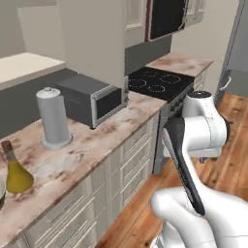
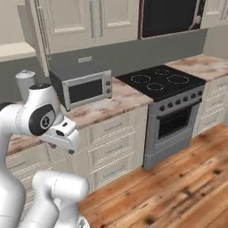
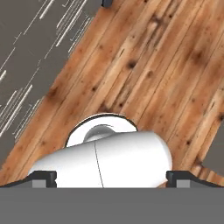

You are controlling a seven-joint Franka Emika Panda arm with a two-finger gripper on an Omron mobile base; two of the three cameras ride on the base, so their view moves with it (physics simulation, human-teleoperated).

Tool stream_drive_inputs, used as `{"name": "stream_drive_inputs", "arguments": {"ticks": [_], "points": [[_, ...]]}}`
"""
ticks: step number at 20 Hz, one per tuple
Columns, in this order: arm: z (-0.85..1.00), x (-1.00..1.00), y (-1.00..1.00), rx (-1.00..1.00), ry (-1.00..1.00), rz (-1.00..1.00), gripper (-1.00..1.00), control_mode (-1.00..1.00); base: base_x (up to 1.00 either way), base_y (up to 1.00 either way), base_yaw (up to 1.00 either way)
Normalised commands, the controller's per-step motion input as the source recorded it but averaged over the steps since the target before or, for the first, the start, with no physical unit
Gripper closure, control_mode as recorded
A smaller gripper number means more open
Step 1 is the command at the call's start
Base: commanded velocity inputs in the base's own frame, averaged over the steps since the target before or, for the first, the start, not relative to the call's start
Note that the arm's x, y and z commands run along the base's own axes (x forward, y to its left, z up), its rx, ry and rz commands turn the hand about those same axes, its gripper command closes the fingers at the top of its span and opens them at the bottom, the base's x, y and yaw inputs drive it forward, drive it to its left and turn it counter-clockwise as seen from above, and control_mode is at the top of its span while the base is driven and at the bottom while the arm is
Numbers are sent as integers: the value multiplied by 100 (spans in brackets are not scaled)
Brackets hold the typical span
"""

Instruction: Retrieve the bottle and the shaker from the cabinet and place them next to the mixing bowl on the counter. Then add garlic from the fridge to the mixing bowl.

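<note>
Marble-patterned counter [image 1: 92, 150] runs in front of you along pale drawer fronts, ending at a black cooktop [image 1: 155, 82] with an oven [image 2: 176, 122] below it. Your bottle [image 1: 15, 170] stands upright near the counter's left end in the left base view, a yellowish body with a dark neck and cork, and it is very close to its nearest neighbour. Just below it, at the picture's left edge, a sliver of a rim shows, but you cannot tell what it belongs to. A grey paper towel roll [image 1: 53, 118] stands on its holder farther along the counter, and beyond that sits a toaster oven [image 1: 94, 99] against the wall. You have cream cabinets [image 2: 84, 22] above, with a dark microwave [image 2: 171, 15] over the stove. Your arm is folded low beside the drawers. Through the hand view you look down on wooden floor [image 3: 166, 65], with the drawer fronts [image 3: 30, 52] at one side. Your gripper's [image 3: 112, 177] two finger tips [image 3: 43, 177] stand far apart at the bottom corners, spread wide with nothing between them.
</note>
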Motion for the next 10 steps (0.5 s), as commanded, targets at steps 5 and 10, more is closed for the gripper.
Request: {"name": "stream_drive_inputs", "arguments": {"ticks": [5, 10], "points": [[0, 0, 0, 0, 0, 0, -100, 100, 0, -85, -78], [0, 0, 0, 0, 0, 0, -100, 100, 0, -94, -73]]}}
